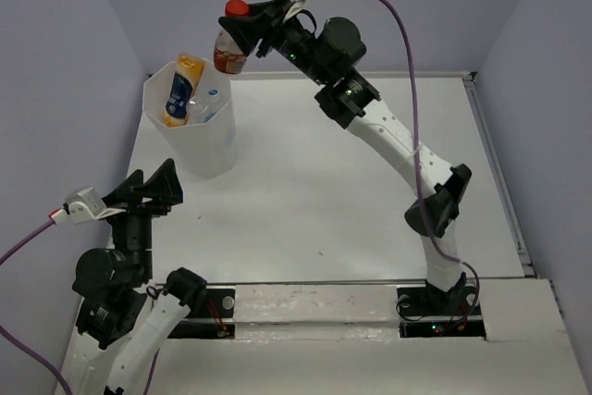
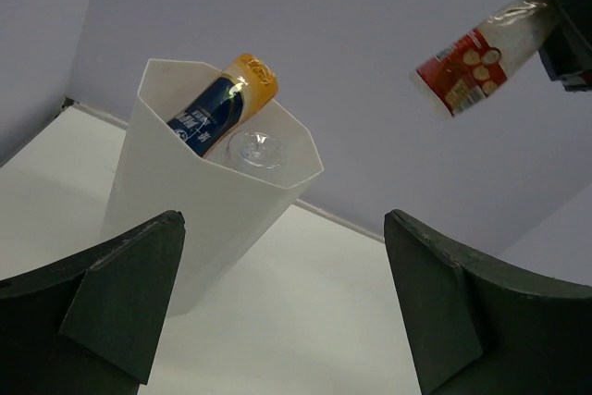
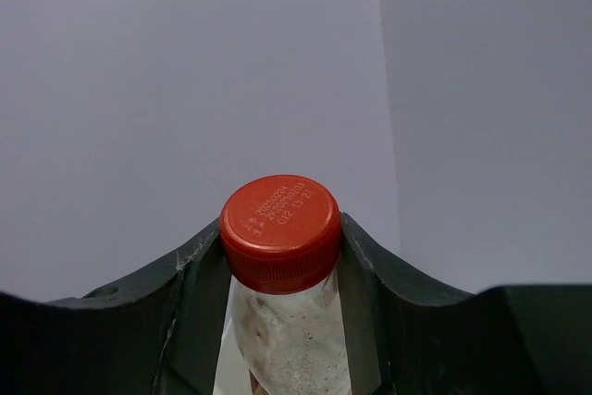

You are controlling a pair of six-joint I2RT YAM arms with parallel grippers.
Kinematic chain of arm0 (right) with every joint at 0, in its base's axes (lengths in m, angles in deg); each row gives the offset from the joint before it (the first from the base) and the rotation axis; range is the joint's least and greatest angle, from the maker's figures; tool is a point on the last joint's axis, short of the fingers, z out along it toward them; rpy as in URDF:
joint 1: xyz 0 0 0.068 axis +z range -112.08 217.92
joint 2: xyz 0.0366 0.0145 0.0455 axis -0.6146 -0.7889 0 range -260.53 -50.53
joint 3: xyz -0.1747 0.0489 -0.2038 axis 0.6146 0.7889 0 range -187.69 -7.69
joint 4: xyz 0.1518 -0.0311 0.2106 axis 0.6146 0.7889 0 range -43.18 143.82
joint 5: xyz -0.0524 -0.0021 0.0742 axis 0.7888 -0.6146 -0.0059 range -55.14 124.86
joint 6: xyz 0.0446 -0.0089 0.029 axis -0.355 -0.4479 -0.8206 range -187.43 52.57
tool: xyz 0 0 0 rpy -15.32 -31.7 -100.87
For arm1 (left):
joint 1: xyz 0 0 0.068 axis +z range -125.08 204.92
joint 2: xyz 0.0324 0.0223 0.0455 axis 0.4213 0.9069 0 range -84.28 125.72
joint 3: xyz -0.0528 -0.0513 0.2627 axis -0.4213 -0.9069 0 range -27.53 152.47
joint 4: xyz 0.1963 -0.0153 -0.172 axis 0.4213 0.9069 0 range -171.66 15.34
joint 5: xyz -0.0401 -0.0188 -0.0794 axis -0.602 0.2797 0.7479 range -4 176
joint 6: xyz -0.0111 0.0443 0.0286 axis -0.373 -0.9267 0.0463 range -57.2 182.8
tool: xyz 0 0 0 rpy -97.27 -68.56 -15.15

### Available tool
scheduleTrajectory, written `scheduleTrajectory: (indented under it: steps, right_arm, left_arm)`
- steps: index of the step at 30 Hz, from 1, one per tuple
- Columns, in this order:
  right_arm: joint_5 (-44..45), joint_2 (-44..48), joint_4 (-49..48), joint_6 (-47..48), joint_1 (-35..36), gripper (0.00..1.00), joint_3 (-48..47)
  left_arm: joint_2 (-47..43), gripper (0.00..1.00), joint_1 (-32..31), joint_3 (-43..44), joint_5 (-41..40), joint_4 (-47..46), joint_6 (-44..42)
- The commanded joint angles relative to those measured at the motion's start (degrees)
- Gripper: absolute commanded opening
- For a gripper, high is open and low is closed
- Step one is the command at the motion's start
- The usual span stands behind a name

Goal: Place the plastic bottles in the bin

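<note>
The right end effector (image 1: 242,32) is gripping a red-capped, red-labelled clear plastic bottle (image 1: 229,51), raised beside the translucent white octagonal plastic bin (image 1: 208,141).
From above, the bottle is hanging up and right of the bin's rim, and the left end effector (image 1: 153,184) is hovering open over the white bench (image 1: 324,182). The left wrist view is showing an orange-topped, blue-labelled bottle (image 2: 222,104) jutting from the bin. The right wrist view is showing jaws clamping under the cap (image 3: 280,224). Releasing is probably best once the bottle is over the opening's free side.

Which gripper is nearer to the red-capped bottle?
Right. The right gripper is shut on the red-capped bottle, held high beside the bin; the left gripper is open, raised on the bin's near side.
</note>
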Motion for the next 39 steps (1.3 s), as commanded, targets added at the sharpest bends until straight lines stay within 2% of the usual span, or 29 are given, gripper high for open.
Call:
scheduleTrajectory:
  steps: [1, 4, 7, 16, 18, 19, 22, 23, 26, 33, 37, 39]
  right_arm:
    - [-2.2, -12.8, -14.7, 0.5, -0.3, 0.05, -8.9]
    - [-2.0, -19.9, -19.9, 3.1, 0.2, 0.05, -13.9]
    - [0.2, -25.0, -20.2, 6.5, 0.2, 0.03, -19.2]
    - [0.7, -25.3, -20.2, 12.1, 0.8, 0.02, -10.0]
    - [0.7, -25.8, -19.7, 12.2, 1.3, 0.09, -8.2]
    - [0.1, -26.3, -19.2, 12.3, 1.3, 0.23, -7.9]
    - [-0.1, -26.9, -17.7, 14.9, 1.9, 0.51, -7.7]
    - [0.0, -27.0, -17.0, 15.4, 2.4, 0.68, -8.5]
    - [0.7, -27.2, -15.8, 15.9, 2.4, 0.84, -9.8]
    - [0.4, -24.2, -15.7, 11.0, 2.4, 0.96, -10.2]
    - [1.3, -18.5, -13.5, 7.6, 2.4, 1.0, -10.5]
    - [2.2, -15.0, -13.3, 6.6, 2.4, 1.0, -4.6]
  left_arm:
    - [1.7, 0.99, 0.3, -0.1, -1.3, -1.7, 0.6]
    - [1.8, 0.99, 0.3, -0.2, -1.0, -1.8, 0.5]
    - [1.9, 0.99, 0.3, -0.3, -1.0, -1.9, 0.4]
    - [1.8, 0.99, 0.4, -0.3, -0.9, -2.4, 0.2]
    - [2.0, 0.99, 0.7, -0.3, -0.6, -2.4, 0.1]
    - [2.0, 0.99, 0.8, -0.4, -0.6, -2.4, 0.0]
    - [2.4, 0.99, 1.1, -0.4, -0.5, -2.4, 0.0]
    - [2.4, 0.99, 1.2, -0.3, -0.5, -2.4, 0.0]
    - [2.4, 0.99, 1.9, -0.2, -0.5, -2.2, 0.0]
    - [3.0, 0.99, 3.6, -0.5, 0.2, -2.4, -0.5]
    - [4.0, 0.99, 3.9, -0.7, 0.2, -2.2, -0.7]
    - [4.5, 0.99, 4.2, -0.7, 0.1, -2.0, -0.8]
